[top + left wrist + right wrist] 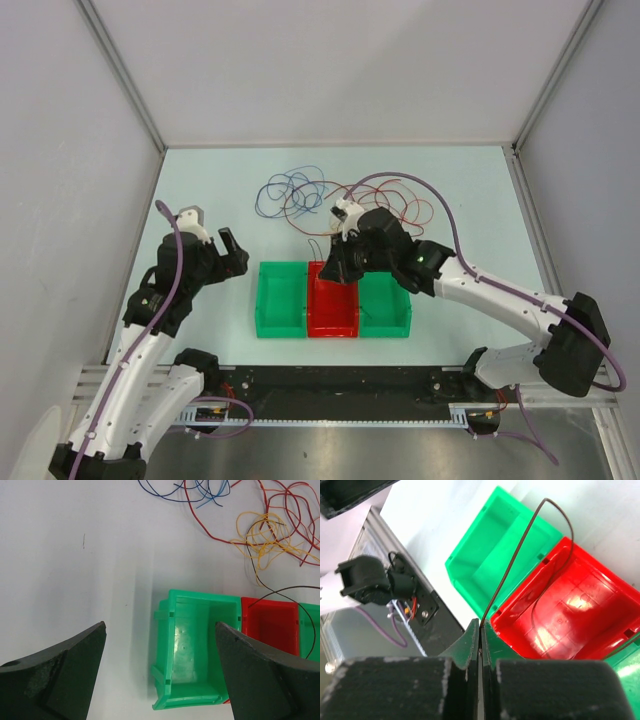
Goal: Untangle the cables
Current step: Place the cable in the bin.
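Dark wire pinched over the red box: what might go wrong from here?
1. The right gripper pinches the thin dark cable only at its fingertips, so it could slip out.
2. In the left wrist view the cable seems to lead back into the yellow loops; pulling might tighten the tangle.
3. It arches over the wall between the red bin and the neighbouring green bin, where it might snag.

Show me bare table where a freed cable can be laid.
Bare table lies far left, between the left wall and the blue cable, and far right, between the red cable and the right wall. Crowded: the middle, where the right gripper pinches a dark cable over the red bin.
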Robot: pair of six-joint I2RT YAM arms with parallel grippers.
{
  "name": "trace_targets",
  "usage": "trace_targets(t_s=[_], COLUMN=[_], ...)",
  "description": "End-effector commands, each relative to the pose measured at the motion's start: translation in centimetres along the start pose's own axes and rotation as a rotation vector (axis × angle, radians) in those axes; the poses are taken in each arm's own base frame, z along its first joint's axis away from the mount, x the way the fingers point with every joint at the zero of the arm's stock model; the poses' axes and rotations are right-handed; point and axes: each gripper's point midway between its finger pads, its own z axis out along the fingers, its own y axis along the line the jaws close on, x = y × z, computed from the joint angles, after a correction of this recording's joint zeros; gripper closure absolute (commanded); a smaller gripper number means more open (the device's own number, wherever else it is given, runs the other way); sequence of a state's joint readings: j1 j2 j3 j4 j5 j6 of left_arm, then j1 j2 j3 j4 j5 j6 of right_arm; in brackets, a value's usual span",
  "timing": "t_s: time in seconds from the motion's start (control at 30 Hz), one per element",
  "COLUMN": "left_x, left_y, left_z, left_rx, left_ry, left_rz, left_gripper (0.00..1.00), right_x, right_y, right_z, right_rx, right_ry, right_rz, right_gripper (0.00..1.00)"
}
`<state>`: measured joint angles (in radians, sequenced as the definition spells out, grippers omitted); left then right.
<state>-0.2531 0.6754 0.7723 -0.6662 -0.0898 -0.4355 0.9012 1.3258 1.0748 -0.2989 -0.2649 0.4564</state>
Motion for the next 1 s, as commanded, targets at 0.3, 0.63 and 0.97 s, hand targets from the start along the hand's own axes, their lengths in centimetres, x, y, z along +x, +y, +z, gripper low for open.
trace_targets(t_s=[0.3,0.63,0.97], left_x=[-1.3,-1.2,-1.2], left_y=[-0.7,-0.8,-0.8], left_z=[-0.4,-0.5,-0.5], left_rx=[0.028,0.032,0.031], left_ry=[-0.038,-0.038,-0.039], left_rz=[0.007,0.010,0.009], left_gripper=[0.05,0.05,0.05], right_x=[-6.5,-3.7,3.9], right_y=[2.1,-1.4,-5.5], right_z=[2.1,1.8,0.3], right_rx=[-0.147,0.023,0.177], right_ry=[-0.279,-0.206,-0.075], right_rz=[0.121,0.106,0.133], right_gripper=[1.00,1.00,1.00])
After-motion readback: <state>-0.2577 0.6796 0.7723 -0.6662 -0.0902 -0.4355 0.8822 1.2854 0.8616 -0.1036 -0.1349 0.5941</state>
